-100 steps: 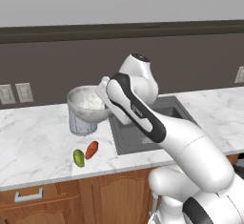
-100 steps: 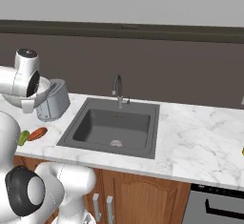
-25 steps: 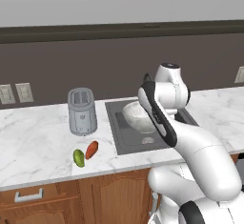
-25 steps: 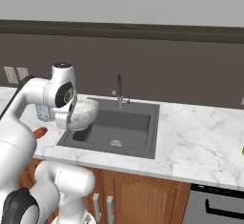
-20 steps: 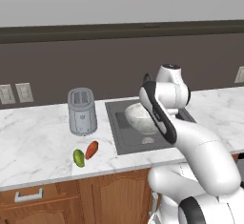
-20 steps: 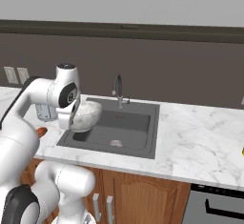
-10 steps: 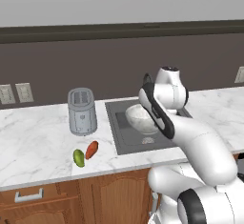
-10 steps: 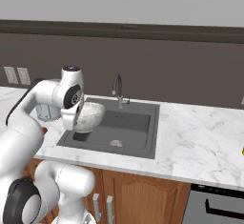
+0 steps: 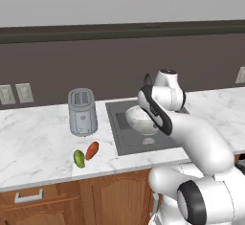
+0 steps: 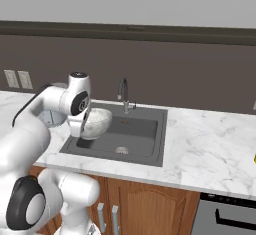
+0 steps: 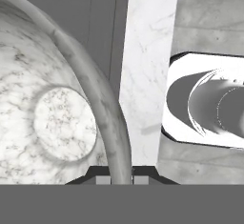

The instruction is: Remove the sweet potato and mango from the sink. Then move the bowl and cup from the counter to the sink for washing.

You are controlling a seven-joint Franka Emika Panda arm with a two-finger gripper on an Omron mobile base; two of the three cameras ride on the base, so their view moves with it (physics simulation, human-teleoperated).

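Nowhere legible writing on bowl (image 10: pixel 98 122).

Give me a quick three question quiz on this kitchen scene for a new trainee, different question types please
1. True or false: the sweet potato and mango lie on the counter, outside the sink.
2. What is the pincer shut on? A) cup B) bowl C) toaster
3. Fill in: the toaster stands to the ___ of the sink in the left base view.

Key:
1. True.
2. B, the rim of the bowl, held over the sink.
3. Left.
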